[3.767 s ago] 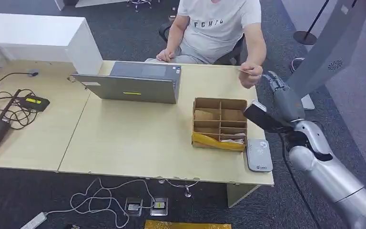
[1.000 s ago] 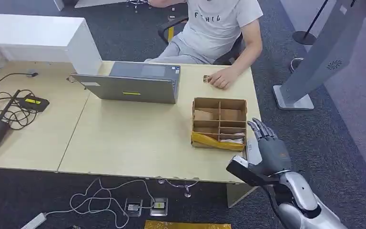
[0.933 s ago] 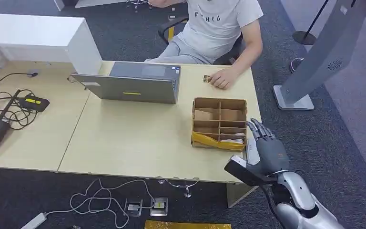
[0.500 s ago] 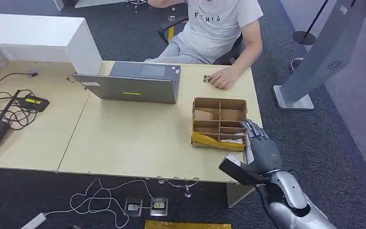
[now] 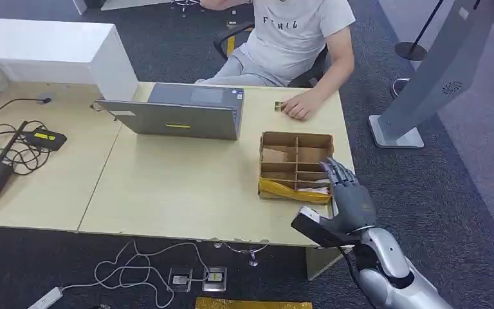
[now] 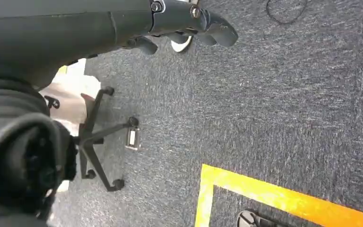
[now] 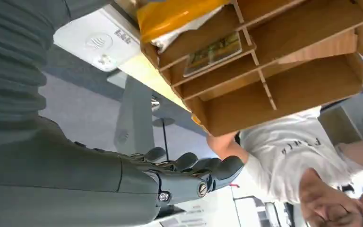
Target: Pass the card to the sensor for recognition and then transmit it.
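Hovering empty, fingers extended: right hand (image 5: pixel 349 196) just beside divided box (image 5: pixel 296 166); card (image 7: pixel 212 54) leaning on edge in near compartment, directly beyond fingertips, nearer this hand.

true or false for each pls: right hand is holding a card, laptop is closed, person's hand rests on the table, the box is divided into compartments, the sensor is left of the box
1. The right hand holds a card: false, it holds nothing and its fingers are apart.
2. The laptop is closed: false, its lid stands open.
3. The person's hand rests on the table: true.
4. The cardboard box is divided into compartments: true.
5. The sensor lies left of the box: false, it lies at the box's right, by the table's edge.
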You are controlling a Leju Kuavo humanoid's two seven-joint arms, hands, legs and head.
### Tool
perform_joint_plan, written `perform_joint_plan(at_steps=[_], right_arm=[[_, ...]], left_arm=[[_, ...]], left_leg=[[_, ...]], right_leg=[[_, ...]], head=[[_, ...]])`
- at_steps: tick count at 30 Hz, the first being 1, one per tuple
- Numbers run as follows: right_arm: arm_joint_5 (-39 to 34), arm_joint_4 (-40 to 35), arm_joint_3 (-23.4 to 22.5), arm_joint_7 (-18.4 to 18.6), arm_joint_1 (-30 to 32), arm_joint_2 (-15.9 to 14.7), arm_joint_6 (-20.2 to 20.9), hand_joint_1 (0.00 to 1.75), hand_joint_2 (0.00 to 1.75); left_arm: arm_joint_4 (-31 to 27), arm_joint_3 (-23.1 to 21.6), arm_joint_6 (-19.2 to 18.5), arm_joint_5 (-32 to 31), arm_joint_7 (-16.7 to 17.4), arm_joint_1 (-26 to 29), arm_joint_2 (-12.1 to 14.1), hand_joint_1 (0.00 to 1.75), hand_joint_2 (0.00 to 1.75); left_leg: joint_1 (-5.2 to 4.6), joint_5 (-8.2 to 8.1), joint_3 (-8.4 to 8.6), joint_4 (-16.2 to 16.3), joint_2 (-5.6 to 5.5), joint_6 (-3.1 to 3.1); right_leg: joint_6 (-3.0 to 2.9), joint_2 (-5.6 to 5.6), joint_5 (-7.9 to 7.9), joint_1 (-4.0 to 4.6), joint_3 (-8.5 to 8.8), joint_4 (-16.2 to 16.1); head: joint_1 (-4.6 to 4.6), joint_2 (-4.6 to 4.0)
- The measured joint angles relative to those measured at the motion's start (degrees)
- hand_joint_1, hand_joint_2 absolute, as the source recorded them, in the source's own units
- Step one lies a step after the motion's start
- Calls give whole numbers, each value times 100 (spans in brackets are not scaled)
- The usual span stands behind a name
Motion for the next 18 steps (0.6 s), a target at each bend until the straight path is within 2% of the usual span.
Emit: perform_joint_plan(at_steps=[7, 18], right_arm=[[183, 293, -2, -236, -83, 164, -177, 0, 175], [389, 798, -4, -361, -232, 411, -262, 0, 175]], left_arm=[[0, -9, -70, -48, -55, -2, 11, 0, 0], [0, -33, -98, -72, -66, -7, 31, 0, 0]], left_leg=[[0, 0, 0, 0, 0, 0], [0, 0, 0, 0, 0, 0]], right_leg=[[0, 0, 0, 0, 0, 0], [0, 0, 0, 0, 0, 0]], head=[[0, 0], [2, 0]])
